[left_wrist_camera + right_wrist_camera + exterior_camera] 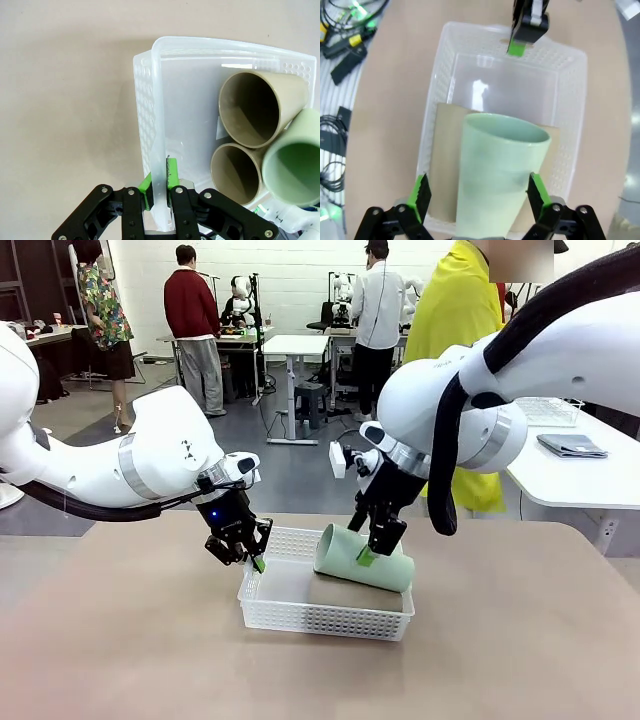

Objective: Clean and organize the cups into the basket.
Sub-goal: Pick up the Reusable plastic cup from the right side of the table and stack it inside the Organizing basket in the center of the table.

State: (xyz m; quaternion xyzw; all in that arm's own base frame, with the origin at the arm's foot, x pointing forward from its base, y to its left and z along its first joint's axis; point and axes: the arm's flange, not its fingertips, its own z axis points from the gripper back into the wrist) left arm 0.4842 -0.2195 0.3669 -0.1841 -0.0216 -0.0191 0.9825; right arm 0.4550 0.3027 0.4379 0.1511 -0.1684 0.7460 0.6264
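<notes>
Gripping the near-left rim of the white lattice basket (pixel 300 615), the left claw (pixel 243 550) has its green pads (pixel 172 172) pinched together on the thin plastic wall, one pad inside and one outside, as the left wrist view shows. The basket sits on the tan surface (pixel 120 640) between the two arms.

Inside the basket lie two tan-brown cups (pixel 250 110) side by side on their sides, their open mouths turned toward the left claw's end of the basket. In the front view one tan cup (pixel 355 592) shows low in the basket under the green one.

The right claw (pixel 375 552) reaches down over the basket's right half with the pale mint green cup (pixel 365 558) between its fingers. The cup is tilted on its side, open mouth toward the left arm, resting on top of the tan cups. In the right wrist view the green pads (pixel 420 192) stand spread to either side of the mint cup (pixel 497 170), with a small gap visible on each side, so the claw is apart and not pressing the cup.

Across the surface, a person in a yellow top (pixel 455 330) stands just behind the right arm.
</notes>
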